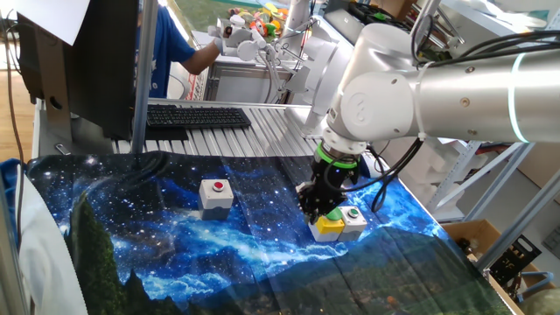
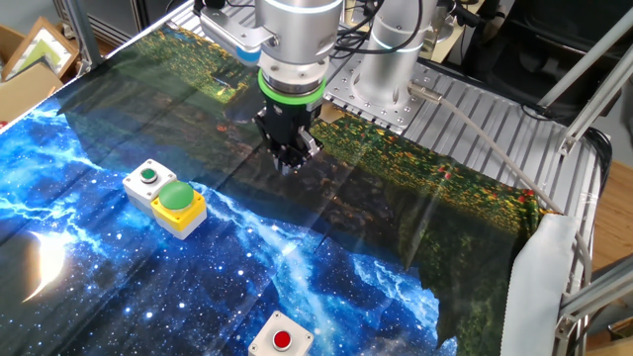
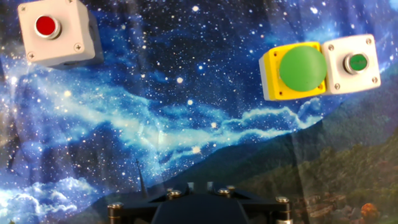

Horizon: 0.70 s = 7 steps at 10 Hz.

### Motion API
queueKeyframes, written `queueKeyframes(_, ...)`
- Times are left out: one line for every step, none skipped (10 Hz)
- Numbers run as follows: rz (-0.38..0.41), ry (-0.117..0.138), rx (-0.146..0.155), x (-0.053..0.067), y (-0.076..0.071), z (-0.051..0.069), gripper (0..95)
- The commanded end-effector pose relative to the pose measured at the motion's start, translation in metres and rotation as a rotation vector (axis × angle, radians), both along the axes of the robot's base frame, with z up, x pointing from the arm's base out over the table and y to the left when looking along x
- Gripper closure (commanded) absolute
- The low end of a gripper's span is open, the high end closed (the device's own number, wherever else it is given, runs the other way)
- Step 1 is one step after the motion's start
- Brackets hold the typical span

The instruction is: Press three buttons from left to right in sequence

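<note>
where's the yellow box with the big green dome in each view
One fixed view: the yellow box with the green dome sits right of centre, low, partly hidden behind the end effector.
The other fixed view: left of centre, at mid height.
Hand view: upper right.
Shared landmark: the small grey box with the green button touches its side in all three.

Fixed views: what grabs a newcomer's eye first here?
The bright blue galaxy-print cloth that covers the table. On it stand a yellow box with a large green dome and, touching it, a small grey box with a tiny green button, while a grey box with a red button sits well apart. The big silver arm's gripper hangs above the cloth, over none of them.
</note>
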<state>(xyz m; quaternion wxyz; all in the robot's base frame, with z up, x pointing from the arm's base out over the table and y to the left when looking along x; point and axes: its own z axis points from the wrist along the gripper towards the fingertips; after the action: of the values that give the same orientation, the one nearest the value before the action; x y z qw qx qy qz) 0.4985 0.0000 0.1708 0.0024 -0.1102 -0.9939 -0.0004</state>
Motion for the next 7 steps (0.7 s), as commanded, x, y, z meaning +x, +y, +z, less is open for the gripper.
queueKeyframes(0.014,-0.002,0.001,0.0003,0.0002,-0.0002,38.0)
queueKeyframes(0.052,0.0,0.002,0.0002,0.0001,-0.0001,95.0)
queueKeyframes(0.064,0.0,0.001,0.0002,0.0001,0.0,95.0)
queueKeyframes(0.068,0.0,-0.001,0.0001,0.0,0.0001,95.0)
queueKeyframes(0.07,0.0,-0.002,0.0001,0.0,0.0002,95.0)
queueKeyframes(0.074,0.0,-0.003,0.0,-0.0001,0.0005,95.0)
queueKeyframes(0.074,0.0,-0.003,-0.0001,-0.0002,0.0006,95.0)
